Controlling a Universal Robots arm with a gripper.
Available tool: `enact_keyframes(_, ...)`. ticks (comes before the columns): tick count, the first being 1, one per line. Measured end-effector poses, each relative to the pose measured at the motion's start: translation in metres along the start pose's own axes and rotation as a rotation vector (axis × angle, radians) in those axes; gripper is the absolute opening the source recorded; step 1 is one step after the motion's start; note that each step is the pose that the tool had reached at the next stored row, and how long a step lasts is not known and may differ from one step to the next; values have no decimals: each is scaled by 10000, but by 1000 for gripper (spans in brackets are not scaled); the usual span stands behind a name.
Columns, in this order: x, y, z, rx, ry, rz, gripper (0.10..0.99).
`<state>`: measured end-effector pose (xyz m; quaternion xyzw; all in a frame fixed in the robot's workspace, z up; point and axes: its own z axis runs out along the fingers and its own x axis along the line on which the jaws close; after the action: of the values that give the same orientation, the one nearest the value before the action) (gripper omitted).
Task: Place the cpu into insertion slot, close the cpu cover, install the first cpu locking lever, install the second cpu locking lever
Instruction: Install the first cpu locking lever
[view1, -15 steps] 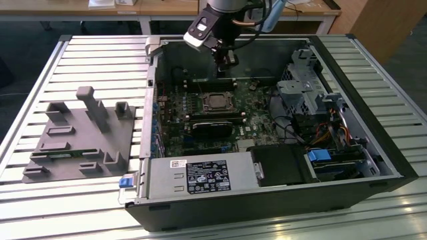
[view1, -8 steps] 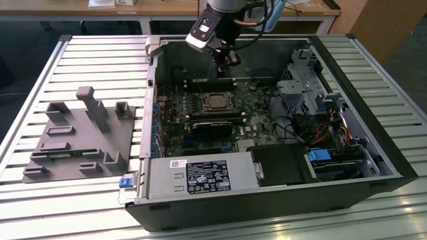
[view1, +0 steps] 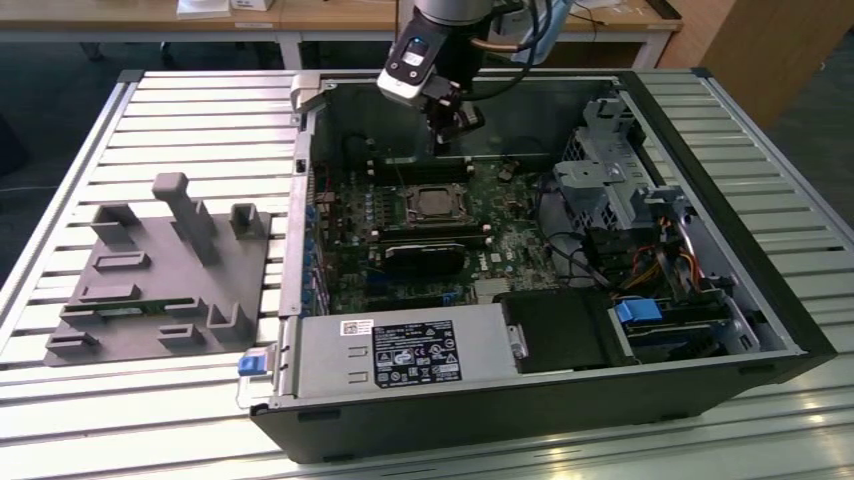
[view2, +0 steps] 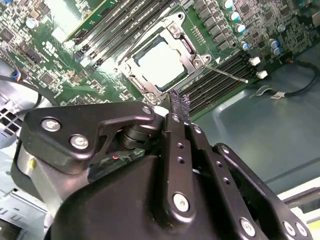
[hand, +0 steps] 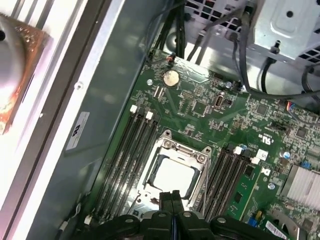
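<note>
The cpu (view1: 434, 203) lies flat in the insertion slot on the green motherboard, its pale metal top showing in both wrist views (view2: 161, 59) (hand: 172, 176). The cpu cover (view2: 192, 52) (hand: 198, 159) lies down around it as a silvery frame. One thin locking lever (view2: 227, 73) sticks out from a socket corner across the memory slots. My gripper (view1: 445, 143) (view2: 179, 102) (hand: 171, 194) hangs a little above the board beside the socket, on its far side in the exterior view. Its fingers are shut with nothing between them.
Black memory slots (hand: 127, 150) flank the socket. A black block (view1: 427, 255) sits just nearer than the socket, a power supply (view1: 400, 355) in front, and a drive cage with cables (view1: 627, 190) on the exterior view's right. A grey fixture (view1: 160, 270) lies outside the case.
</note>
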<state>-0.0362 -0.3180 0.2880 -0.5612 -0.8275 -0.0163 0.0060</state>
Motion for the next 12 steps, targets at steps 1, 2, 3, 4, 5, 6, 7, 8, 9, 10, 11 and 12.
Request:
enact_keyframes(1,0,0,0,3,1,-85,114)
enact_keyframes(2,0,0,0,6,3,-186,114)
enact_keyframes(3,0,0,0,8,6,-295,114)
enact_keyframes(4,0,0,0,12,8,-424,114)
enact_keyframes(5,0,0,0,16,11,-573,114)
enact_keyframes(6,0,0,0,21,15,-743,114)
enact_keyframes(7,0,0,0,26,19,-924,114)
enact_keyframes(8,0,0,0,31,22,-1108,114)
enact_keyframes(9,0,0,0,36,26,-1288,114)
enact_keyframes(10,0,0,0,41,29,-1468,114)
enact_keyframes(11,0,0,1,47,33,-1657,114)
enact_keyframes(12,0,0,1,52,37,-1838,114)
